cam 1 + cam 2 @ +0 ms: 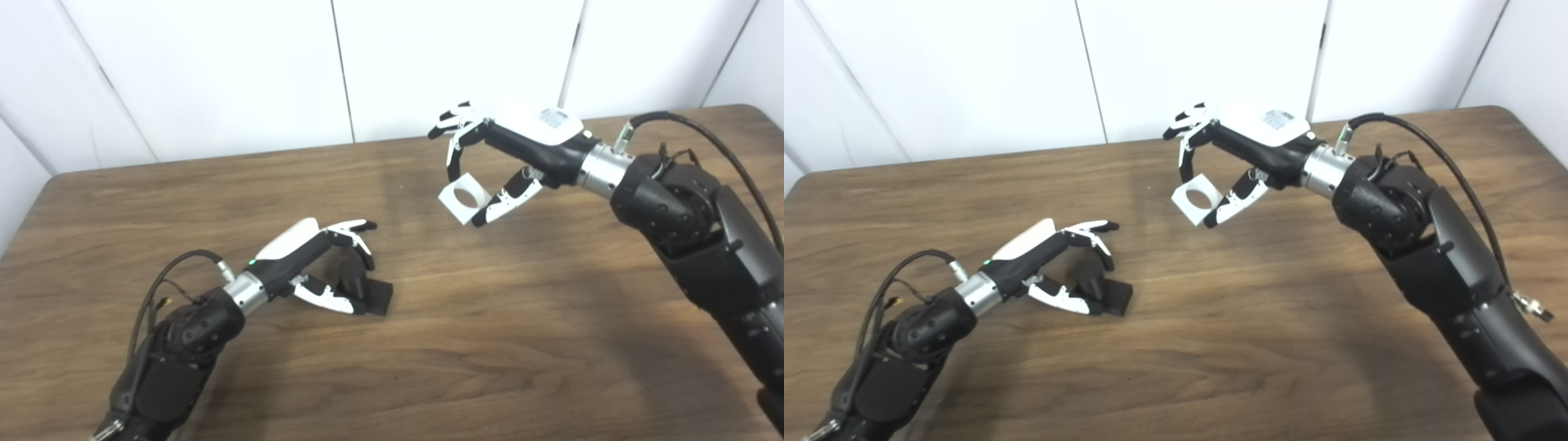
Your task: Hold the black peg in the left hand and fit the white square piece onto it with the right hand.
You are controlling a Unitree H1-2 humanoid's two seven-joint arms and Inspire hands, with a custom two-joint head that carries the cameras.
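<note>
The black peg (362,286), a short post on a flat square base, stands on the wooden table (429,343) left of centre. My left hand (318,260) is around it, fingers curled over the post and thumb low at the front of the base. Up and to the right, my right hand (502,150) holds the white square piece (464,198) in the air between a fingertip and the thumb. The piece has a round hole facing the camera and hangs tilted, well apart from the peg.
White wall panels (343,67) stand behind the table's far edge. The right arm (704,245) with its cable crosses the right side of the table. Bare wood lies between the two hands and along the front.
</note>
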